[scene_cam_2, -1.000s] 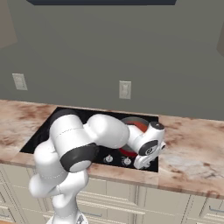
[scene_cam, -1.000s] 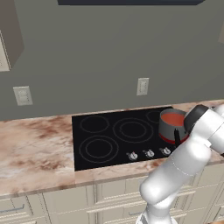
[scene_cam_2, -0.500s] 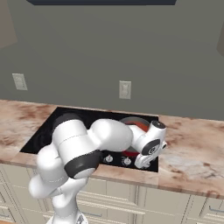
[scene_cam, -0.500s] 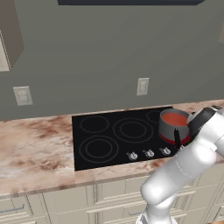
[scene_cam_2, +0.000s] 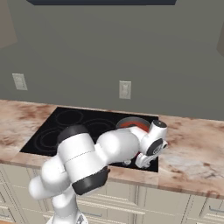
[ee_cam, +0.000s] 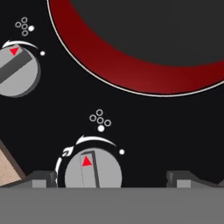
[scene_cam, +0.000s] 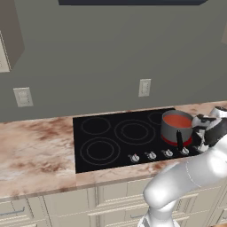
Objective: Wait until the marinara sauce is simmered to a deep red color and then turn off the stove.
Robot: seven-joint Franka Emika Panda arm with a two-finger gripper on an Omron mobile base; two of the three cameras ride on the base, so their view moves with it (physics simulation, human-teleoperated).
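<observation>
gripper point(ee_cam: 109, 181) low over stove point(ee_cam: 144, 131) knob point(ee_cam: 92, 168)

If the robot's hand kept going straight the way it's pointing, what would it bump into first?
Probably the silver knob between the hand's fingertips, on the black stove; how far off it is is unclear.

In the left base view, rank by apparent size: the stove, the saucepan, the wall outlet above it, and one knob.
Largest to smallest as they look in the left base view:
1. stove
2. saucepan
3. wall outlet
4. knob
The outlet sits farther from the camera than the knob, so its true lead may be greater.
</observation>
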